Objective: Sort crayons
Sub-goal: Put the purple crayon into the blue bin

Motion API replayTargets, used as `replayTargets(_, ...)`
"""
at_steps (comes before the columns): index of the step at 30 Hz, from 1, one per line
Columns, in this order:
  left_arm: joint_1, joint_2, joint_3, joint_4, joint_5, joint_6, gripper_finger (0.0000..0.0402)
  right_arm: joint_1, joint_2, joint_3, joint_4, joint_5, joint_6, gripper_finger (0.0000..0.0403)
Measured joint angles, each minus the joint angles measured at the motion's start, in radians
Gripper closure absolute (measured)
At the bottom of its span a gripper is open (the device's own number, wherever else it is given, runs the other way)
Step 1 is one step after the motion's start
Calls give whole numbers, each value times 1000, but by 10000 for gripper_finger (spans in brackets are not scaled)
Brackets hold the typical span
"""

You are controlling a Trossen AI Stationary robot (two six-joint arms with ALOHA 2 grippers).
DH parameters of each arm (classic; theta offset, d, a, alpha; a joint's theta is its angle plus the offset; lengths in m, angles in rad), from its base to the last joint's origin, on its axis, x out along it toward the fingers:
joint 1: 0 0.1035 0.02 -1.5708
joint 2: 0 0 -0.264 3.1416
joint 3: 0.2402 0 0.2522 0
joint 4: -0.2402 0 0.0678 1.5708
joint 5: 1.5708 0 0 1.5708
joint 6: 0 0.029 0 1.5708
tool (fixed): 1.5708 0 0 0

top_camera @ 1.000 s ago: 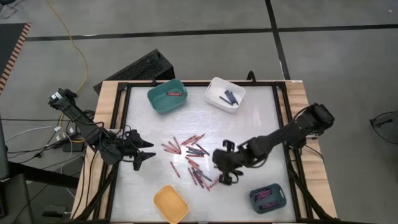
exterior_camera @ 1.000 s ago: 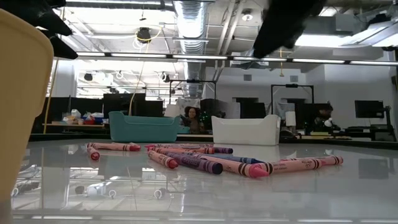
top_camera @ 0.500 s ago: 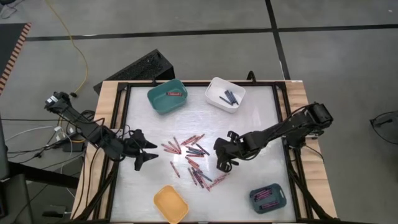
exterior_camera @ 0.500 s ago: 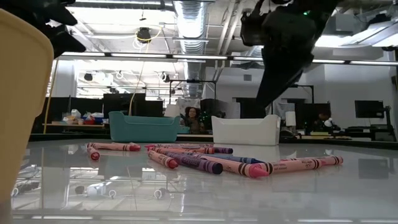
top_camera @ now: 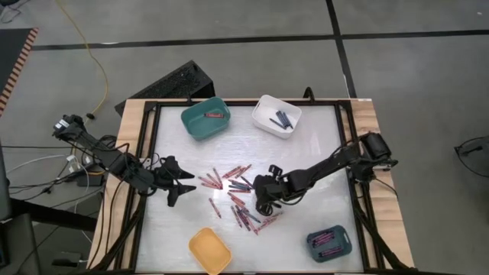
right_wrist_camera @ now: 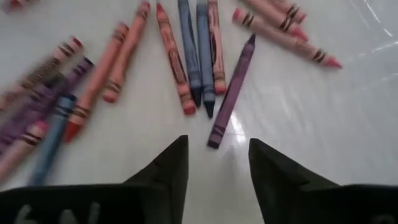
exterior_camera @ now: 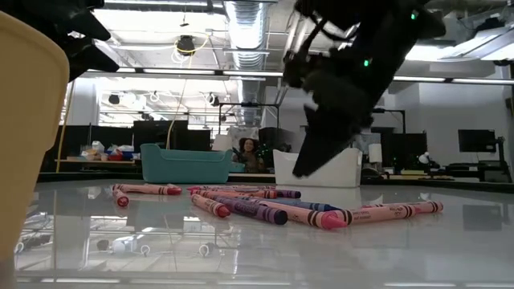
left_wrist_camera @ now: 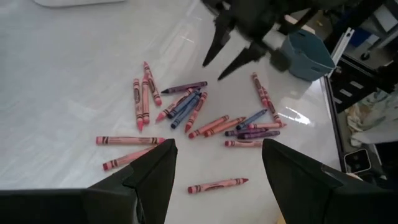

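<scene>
Right end effector hovers spread over the scattered crayons; left arm waits beside them.

High view: the crayons [top_camera: 235, 195] lie loose mid-tabletop [top_camera: 306, 153]; the right end effector [top_camera: 263, 200] sits at the pile's edge on the dark-bin side, the left end effector [top_camera: 180, 183] on the opposite side of the pile, apart from it. A teal bin [top_camera: 205, 118] and a white bin [top_camera: 276, 115] stand beyond the pile, a yellow bin [top_camera: 209, 250] and a dark bin [top_camera: 330, 241] on its near side.
Low view: the crayons rest flat in a row before the teal and white bins; a dark arm hangs above them.
Left wrist view: its fingers [left_wrist_camera: 152, 180] stand wide, empty, the pile ahead.
Right wrist view: its fingers [right_wrist_camera: 171, 168] are parted, holding nothing, just short of a purple crayon [right_wrist_camera: 231, 93].
</scene>
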Motion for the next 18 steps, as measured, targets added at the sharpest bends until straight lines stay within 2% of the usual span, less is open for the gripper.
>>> replayTargets(8, 4, 0, 0, -5, -10, 11, 174, -27, 70, 39, 4, 16, -20, 221)
replayTargets(18, 4, 0, 0, -8, -26, 43, 174, -65, 85, 39, 6, -18, -44, 242)
